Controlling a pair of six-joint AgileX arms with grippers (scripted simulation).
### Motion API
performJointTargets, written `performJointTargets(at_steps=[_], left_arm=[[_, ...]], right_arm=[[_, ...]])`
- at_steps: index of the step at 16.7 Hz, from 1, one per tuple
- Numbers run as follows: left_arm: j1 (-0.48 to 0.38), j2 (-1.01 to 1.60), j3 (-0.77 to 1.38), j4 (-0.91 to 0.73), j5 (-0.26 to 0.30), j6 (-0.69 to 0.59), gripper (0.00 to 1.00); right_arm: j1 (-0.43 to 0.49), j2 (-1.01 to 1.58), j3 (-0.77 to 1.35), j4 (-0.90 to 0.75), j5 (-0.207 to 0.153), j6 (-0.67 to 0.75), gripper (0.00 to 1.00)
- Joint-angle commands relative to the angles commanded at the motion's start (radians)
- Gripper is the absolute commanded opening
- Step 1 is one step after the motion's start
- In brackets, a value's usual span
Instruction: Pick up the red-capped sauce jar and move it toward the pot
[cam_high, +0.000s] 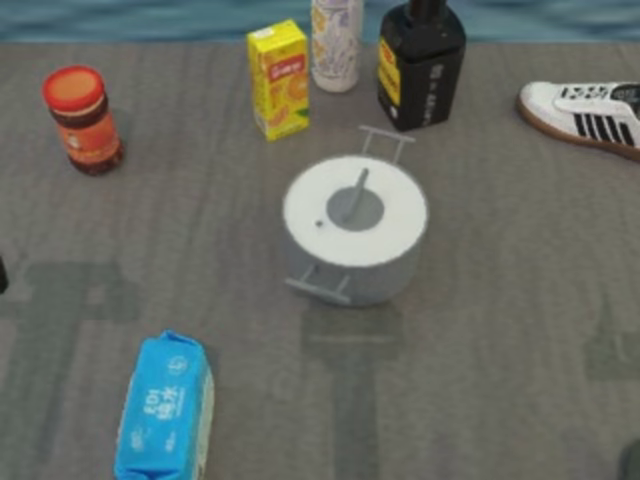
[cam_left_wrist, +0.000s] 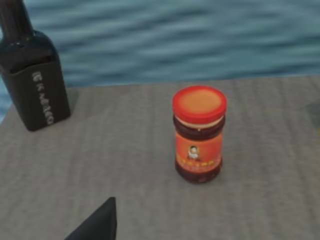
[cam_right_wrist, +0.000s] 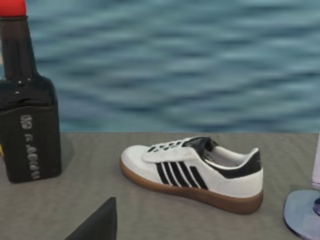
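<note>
Both arms parked off-table; red-capped sauce jar (cam_high: 82, 118) upright, ungrasped.

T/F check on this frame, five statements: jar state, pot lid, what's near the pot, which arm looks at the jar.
1. The small round red-capped sauce jar stands upright at the table's far left, untouched. True.
2. The squat light-grey pot has its lid off. False: the white flat lid sits on it.
3. The yellow juice carton stands behind the pot, apart from it. True.
4. The white striped sneaker lies at the table's left. False: far right.
5. The right wrist view faces the jar. False: the left wrist view does; the right one shows the sneaker and the tall black bottle.
</note>
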Motion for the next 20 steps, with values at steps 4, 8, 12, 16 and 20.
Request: performJointTargets(at_steps=[4,8,12,16,20], left_arm=[[-0.003,0.380,0.395,-0.214,0.014,0.047,1.00],[-0.004,0.802,0.841,-0.449,0.028,0.097,1.00],[-0.004,1.227,1.291,-0.685,0.041,0.147,1.00],[-0.003,1.618,1.701,-0.899,0.051,0.190,1.00],[-0.002,1.935,2.028,-1.070,0.057,0.224,1.00]], right_arm=[[0.000,0.000,0.000,0.000,0.000,0.000,1.00],[0.000,0.000,0.000,0.000,0.000,0.000,1.00],[0.000,0.000,0.000,0.000,0.000,0.000,1.00],[0.000,0.000,0.000,0.000,0.000,0.000,1.00],[0.000,0.000,0.000,0.000,0.000,0.000,1.00]])
